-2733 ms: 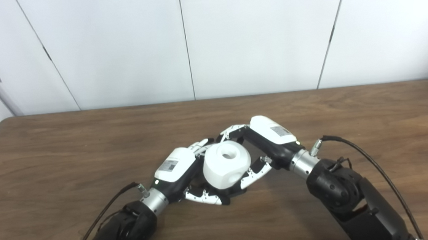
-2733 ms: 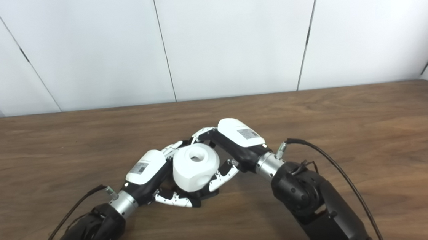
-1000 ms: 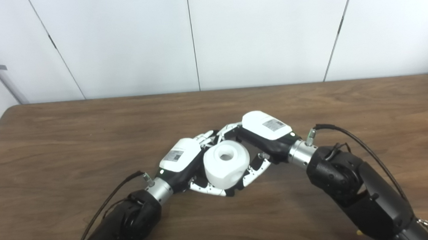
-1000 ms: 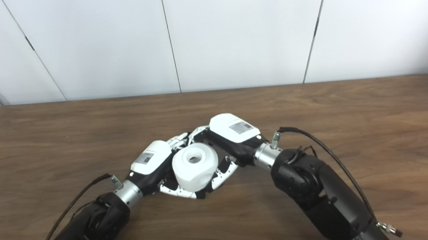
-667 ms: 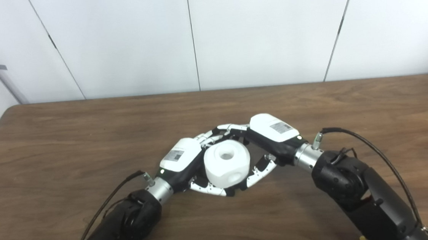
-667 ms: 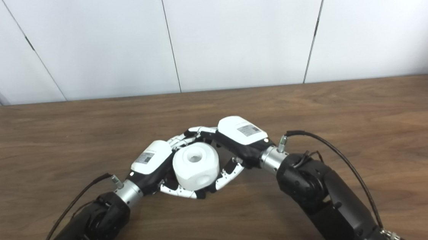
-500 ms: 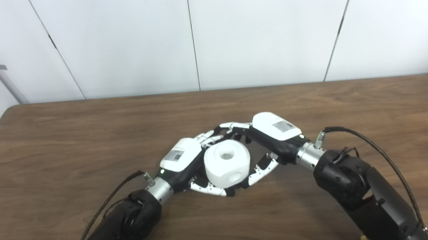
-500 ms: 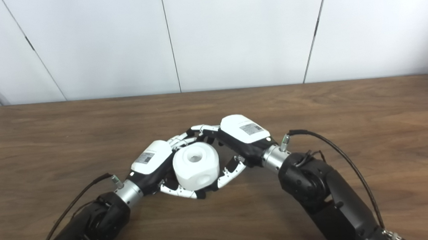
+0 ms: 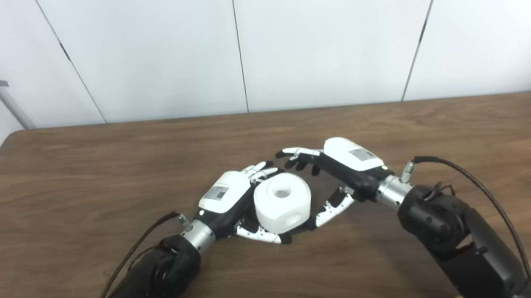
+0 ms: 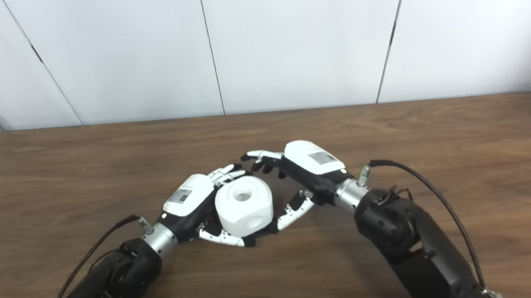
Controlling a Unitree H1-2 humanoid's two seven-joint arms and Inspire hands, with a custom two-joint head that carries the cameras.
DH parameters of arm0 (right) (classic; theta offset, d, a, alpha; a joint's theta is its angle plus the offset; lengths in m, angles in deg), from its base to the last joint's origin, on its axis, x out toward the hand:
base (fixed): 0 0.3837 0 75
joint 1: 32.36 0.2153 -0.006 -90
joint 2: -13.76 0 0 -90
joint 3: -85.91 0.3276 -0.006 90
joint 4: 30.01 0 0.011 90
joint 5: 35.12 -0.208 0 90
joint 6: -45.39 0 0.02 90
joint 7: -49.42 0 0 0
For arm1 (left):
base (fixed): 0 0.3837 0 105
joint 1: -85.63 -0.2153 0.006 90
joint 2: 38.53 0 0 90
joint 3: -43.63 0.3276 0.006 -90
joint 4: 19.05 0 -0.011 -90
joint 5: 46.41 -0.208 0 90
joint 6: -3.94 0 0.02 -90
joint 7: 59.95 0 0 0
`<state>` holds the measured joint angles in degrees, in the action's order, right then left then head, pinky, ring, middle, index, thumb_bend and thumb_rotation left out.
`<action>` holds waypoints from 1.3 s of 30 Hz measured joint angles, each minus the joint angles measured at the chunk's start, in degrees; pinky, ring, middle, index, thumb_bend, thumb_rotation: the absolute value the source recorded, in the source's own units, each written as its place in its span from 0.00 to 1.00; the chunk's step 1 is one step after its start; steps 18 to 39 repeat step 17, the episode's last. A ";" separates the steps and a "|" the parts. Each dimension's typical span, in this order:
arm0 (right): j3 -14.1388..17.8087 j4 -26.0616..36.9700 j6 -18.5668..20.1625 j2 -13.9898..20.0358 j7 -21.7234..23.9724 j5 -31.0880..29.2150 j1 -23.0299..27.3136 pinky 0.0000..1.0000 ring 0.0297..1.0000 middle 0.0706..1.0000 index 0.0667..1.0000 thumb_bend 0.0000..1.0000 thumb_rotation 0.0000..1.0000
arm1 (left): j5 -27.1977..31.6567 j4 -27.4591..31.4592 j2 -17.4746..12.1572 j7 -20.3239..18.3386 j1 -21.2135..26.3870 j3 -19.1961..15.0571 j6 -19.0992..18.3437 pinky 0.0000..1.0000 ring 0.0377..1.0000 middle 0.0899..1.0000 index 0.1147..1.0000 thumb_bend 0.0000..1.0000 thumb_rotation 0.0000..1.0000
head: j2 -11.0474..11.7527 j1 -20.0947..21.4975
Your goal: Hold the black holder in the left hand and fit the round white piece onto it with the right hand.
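The round white piece (image 9: 282,205), with a hole in its top and another in its side, sits in the grasp of my left hand (image 9: 232,203), whose fingers curl around it from behind and below. Only a sliver of the black holder (image 9: 296,233) shows under the piece; the rest is hidden. My right hand (image 9: 338,174) is open just to the right of the piece, its fingers spread and off the white surface, its thumb (image 9: 329,207) near the piece's lower right.
The brown wooden table (image 9: 82,173) stretches wide to both sides and toward the white panel wall (image 9: 238,47). A black cable (image 9: 467,185) loops off the right wrist, another (image 9: 131,254) off the left forearm.
My right hand has let go of the white piece, opened its fingers and drawn back to the right. The left hand keeps its hold in the same spot.
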<state>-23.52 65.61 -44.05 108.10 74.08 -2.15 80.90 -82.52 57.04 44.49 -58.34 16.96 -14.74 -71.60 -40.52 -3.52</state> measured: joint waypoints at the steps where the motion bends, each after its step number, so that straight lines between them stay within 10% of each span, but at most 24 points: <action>1: 0.30 0.47 0.53 0.85 0.78 -0.41 -0.02 0.65 0.78 0.82 0.90 0.84 0.14 | 0.00 -0.03 0.00 0.00 0.00 0.00 0.02 0.94 0.96 0.89 0.42 0.52 0.06 | 0.09 0.00; 9: 4.73 1.17 3.23 7.03 3.64 -3.05 -1.71 0.64 0.79 0.83 0.84 0.78 0.01 | 0.01 -0.10 -0.19 0.00 0.03 -0.11 0.15 0.95 0.95 0.89 0.42 0.52 0.06 | 0.44 0.53; 17: 12.52 1.90 5.60 1.13 -3.48 -7.66 -4.66 0.58 0.71 0.76 0.77 0.73 0.00 | 0.01 -0.13 -0.19 0.00 0.03 -0.15 0.27 0.94 0.95 0.88 0.42 0.52 0.06 | 0.53 0.53; 39: 12.52 1.90 5.60 1.13 -3.48 -7.66 -4.66 0.58 0.71 0.76 0.77 0.73 0.00 | 0.01 -0.13 -0.19 0.00 0.03 -0.15 0.27 0.94 0.95 0.88 0.42 0.52 0.06 | 0.53 0.53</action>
